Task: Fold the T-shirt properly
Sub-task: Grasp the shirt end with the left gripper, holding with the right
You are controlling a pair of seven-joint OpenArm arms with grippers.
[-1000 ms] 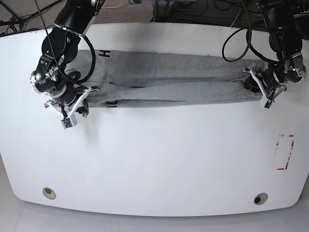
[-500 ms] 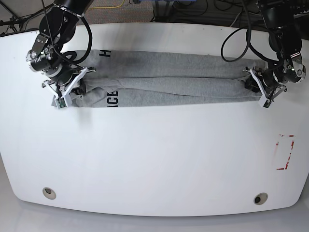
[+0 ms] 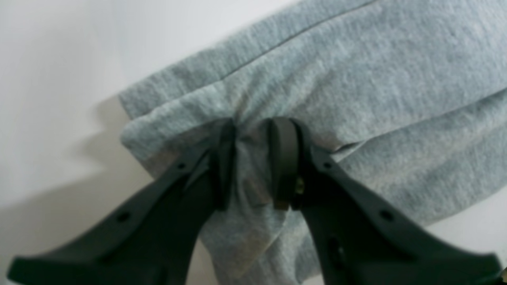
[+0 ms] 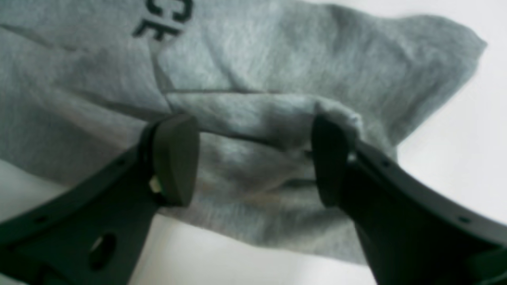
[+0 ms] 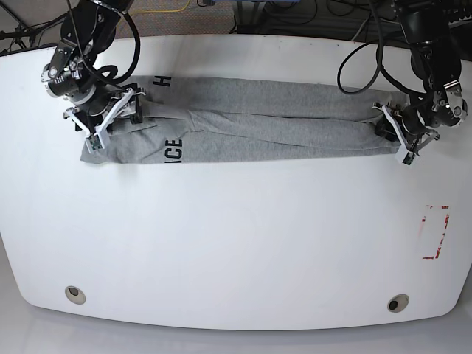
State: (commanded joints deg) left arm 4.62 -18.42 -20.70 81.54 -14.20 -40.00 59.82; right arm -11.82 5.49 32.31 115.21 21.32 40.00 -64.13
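Although the soft heather-grey cotton T-shirt (image 5: 258,122) is already gathered into a long narrow band, I would judge the folding only partway done. It lies along the far side of the white tabletop (image 5: 236,243), stretched from left to right, with dark block lettering (image 5: 172,149) showing near its left end.

The left gripper (image 3: 253,158), at the right end of the band, has its dark fingers (image 3: 283,158) drawn close together, pinching a ridge of cloth between them; the fabric bunches up through the narrow gap. The right gripper (image 4: 253,158), at the left end, has its fingers (image 4: 176,158) spread wide. They straddle a rumpled fold of cloth, and the right-hand pad touches a raised crease, but they do not clamp anything.

To my eye the step in hand is laying out the lengthwise fold, with one end held and the other let go. The next move likely calls for the spread fingers to take a fresh hold on the loose left end, so both ends can be brought together across the width. Care would be needed there, since the cloth is wrinkly and several layers lie stacked; grabbing only the top layer could pull the fold apart.
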